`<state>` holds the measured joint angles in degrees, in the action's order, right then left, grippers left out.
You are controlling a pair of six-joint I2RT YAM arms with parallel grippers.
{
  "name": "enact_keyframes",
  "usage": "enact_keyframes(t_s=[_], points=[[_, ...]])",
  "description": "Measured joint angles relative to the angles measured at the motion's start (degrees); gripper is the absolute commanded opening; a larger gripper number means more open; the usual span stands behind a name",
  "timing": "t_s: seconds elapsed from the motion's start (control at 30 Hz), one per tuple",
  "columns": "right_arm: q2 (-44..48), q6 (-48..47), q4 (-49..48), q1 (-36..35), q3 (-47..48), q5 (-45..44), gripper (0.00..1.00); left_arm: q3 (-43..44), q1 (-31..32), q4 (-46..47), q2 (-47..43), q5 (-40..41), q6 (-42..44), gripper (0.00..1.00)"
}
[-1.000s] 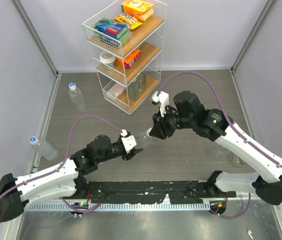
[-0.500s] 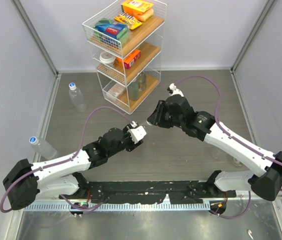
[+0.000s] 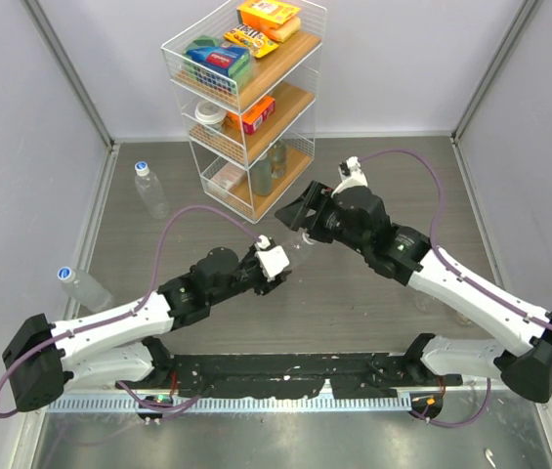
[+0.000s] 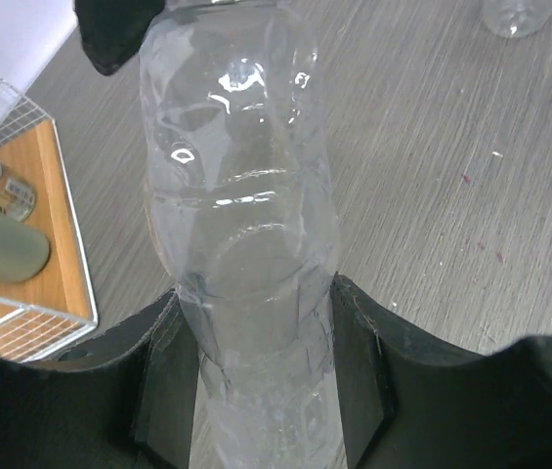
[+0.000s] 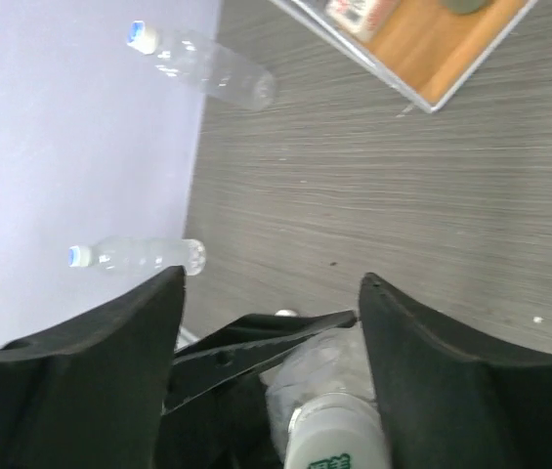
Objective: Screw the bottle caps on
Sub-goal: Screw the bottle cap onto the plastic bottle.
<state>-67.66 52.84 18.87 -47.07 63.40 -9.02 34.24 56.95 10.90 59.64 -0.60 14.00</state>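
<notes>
A clear ribbed bottle (image 4: 241,215) is clamped between the fingers of my left gripper (image 4: 256,288), which is shut on its body. In the top view this bottle (image 3: 290,246) juts up and right from the left gripper (image 3: 276,260). A white cap (image 5: 339,435) sits on its neck. My right gripper (image 5: 271,283) straddles that cap with its jaws spread wide, the left finger well apart from it. From above, the right gripper (image 3: 299,223) hovers just beyond the bottle's top.
Two capped bottles stand at the left wall, one at the back (image 3: 150,192) and one nearer (image 3: 84,288). A wire rack (image 3: 246,98) of goods stands behind the grippers. More clear bottles (image 3: 461,313) stand under the right arm.
The right gripper's jaws have spread apart and let go of the cap. Both grippers and the bottle have shifted up toward the rack.
</notes>
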Motion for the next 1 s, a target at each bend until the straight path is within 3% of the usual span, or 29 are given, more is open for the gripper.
enact_keyframes(t_s=[0.27, 0.6, 1.0], points=[[5.6, -3.45, -3.54, -0.55, -0.74, 2.78, 0.86, 0.15, 0.42, 3.52, -0.04, -2.62, -3.26, 0.0], [14.95, -12.5, 1.81, -0.61, -1.36, -2.84, 0.87, -1.97, -2.12, 4.63, -0.44, -6.64, -9.57, 0.0], [12.48, -16.9, 0.44, -0.61, -2.97, -0.81, 0.85, -2.56, -3.08, 6.56, -0.55, -11.93, -13.68, 0.0]])
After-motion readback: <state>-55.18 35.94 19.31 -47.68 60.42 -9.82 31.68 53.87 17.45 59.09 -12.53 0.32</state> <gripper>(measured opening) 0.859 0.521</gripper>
